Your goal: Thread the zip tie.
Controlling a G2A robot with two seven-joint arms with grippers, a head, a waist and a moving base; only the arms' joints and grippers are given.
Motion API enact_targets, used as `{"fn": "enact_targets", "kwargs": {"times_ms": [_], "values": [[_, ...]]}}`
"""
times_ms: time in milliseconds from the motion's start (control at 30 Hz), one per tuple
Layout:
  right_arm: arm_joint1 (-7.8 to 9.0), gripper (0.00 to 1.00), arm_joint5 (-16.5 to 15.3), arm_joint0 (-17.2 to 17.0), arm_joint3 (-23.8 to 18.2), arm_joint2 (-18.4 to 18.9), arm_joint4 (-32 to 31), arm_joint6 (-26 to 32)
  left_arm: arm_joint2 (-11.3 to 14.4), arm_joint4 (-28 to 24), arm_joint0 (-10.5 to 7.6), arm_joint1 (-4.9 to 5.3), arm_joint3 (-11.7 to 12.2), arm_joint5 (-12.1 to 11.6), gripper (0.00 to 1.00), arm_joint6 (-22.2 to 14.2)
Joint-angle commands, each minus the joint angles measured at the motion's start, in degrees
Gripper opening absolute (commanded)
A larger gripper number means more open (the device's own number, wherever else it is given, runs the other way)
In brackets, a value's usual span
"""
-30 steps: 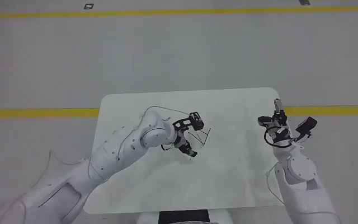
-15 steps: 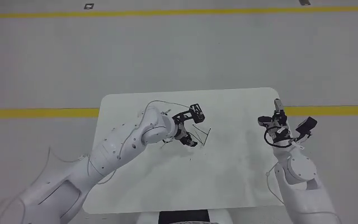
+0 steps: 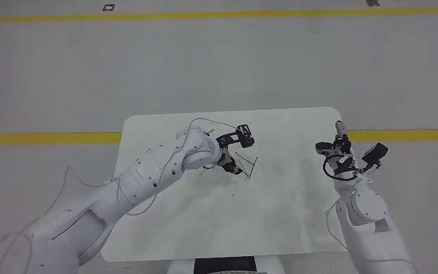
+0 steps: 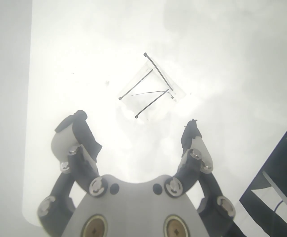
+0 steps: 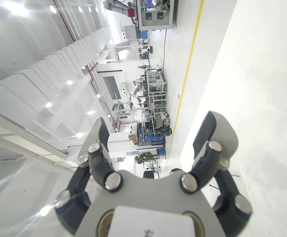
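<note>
Bright ceiling lamps (image 5: 53, 9) flood the hall; the table (image 4: 201, 44) glares white, perhaps hazing the zip ties (image 4: 159, 72), and straight lines bow toward the right wrist view's edges.

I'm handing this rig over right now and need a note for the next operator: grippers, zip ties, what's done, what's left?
Left gripper: open, empty, above the table, just short of the zip ties.
Right gripper: open, empty, at the table's right edge, aimed out at the room.
Zip ties: four, lying loose on a clear plastic sheet mid-table.
Done: none grasped, none threaded.
Left: pick one up, feed its tail through its head.
</note>
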Motion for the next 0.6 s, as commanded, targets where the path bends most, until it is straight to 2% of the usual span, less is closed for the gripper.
{"fn": "enact_targets", "kwargs": {"times_ms": [0, 167, 267, 333, 467, 567], "values": [[0.0, 1.0, 0.0, 0.0, 0.0, 0.0, 0.0, 0.0, 0.0, 0.0, 0.0, 0.0, 0.0, 0.0, 1.0, 0.0], [0.0, 1.0, 0.0, 0.0, 0.0, 0.0, 0.0, 0.0, 0.0, 0.0, 0.0, 0.0, 0.0, 0.0, 1.0, 0.0], [0.0, 1.0, 0.0, 0.0, 0.0, 0.0, 0.0, 0.0, 2.39, 2.42, -0.84, -0.15, -1.5, 0.0, 1.0, 0.42], [0.0, 1.0, 0.0, 0.0, 0.0, 0.0, 0.0, 0.0, 4.97, 0.95, -2.53, -0.36, -2.14, 0.0, 1.0, 1.38], [0.0, 1.0, 0.0, 0.0, 0.0, 0.0, 0.0, 0.0, 11.37, -1.58, -7.25, -0.93, -0.4, 0.0, 1.0, 3.52], [0.0, 1.0, 0.0, 0.0, 0.0, 0.0, 0.0, 0.0, 16.04, -3.7, -10.9, -1.67, 1.8, 0.0, 1.0, 6.96]]}}
